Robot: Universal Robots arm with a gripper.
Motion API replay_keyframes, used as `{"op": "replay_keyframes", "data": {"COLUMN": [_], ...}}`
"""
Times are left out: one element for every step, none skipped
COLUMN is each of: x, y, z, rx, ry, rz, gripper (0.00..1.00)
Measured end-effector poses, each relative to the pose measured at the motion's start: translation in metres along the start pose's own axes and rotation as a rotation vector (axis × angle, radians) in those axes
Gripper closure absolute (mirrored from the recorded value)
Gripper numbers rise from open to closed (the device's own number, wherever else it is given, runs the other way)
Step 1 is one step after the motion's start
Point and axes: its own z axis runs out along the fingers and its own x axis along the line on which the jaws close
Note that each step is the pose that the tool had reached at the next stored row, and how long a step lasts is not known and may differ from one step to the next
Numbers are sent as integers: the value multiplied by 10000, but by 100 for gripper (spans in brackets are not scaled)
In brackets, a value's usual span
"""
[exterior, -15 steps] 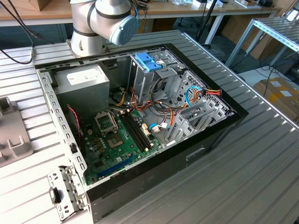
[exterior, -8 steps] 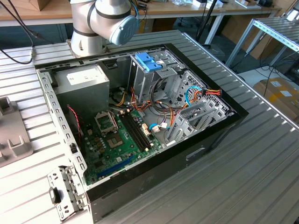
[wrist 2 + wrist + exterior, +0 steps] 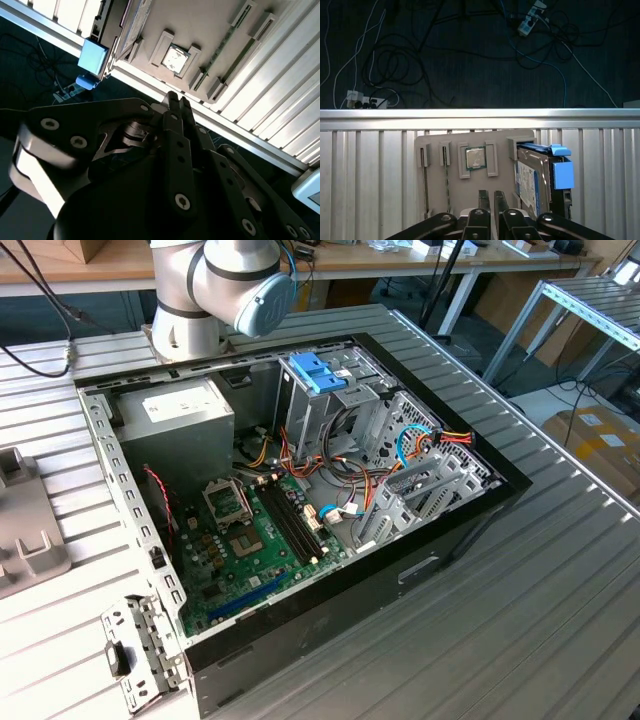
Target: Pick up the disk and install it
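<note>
Table point(image 3: 370, 165): ribbed aluminium top that carries everything; its bright edge rail runs straight across the first wrist view
Claw point(image 3: 491, 197): black and closest to the lens, its two fingers drawn together with at most a thin slit between them and nothing held
Claw's place: tips hang over the holder plate, near the disk but apart from it, touching nothing that shows
Holder plate point(image 3: 465, 192): grey, lying flat on the table, with raised pockets and narrow slots
Chip point(image 3: 475, 158): square processor seated in the plate's middle pocket
Disk point(image 3: 532, 177): grey metal with a white and blue label, standing on edge in the plate's end slot, label face turned toward the chip
Blue tab point(image 3: 563, 175): light-blue plastic, sticking out from the disk's rail on the side away from the chip
Floor: dark, beyond the table edge, strewn with loose cables point(image 3: 395, 65) and a white power strip point(image 3: 365, 101)
Case point(image 3: 300, 490): in the exterior view it lies open on the table, showing a green motherboard point(image 3: 255, 540), a grey power-supply box point(image 3: 180, 420) and a metal drive cage point(image 3: 330, 410)
Arm point(image 3: 225, 290): its pale base joint stands behind the case
</note>
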Motion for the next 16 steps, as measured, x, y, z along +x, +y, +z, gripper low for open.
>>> {"op": "replay_keyframes", "data": {"x": [0,0,0,0,0,0,0,0,0,0,0,0,0,-1,-7,-9], "y": [0,0,0,0,0,0,-1,-1,-1,-1,-1,-1,-2,-3,-2,-2], "z": [0,0,0,0,0,0,0,0,0,0,0,0,1,2,3,3], "rx": [0,0,0,0,0,0,0,0,0,0,0,-1,1,1,0,-1], "ry": [0,0,0,0,0,0,0,0,0,0,0,0,-1,-1,0,0], "rz": [0,0,0,1,0,0,0,0,0,0,0,0,0,-2,-1,0], "gripper": [76,71,64,64,58,58,58,58,58,58,58,58,58,58,58,58]}}
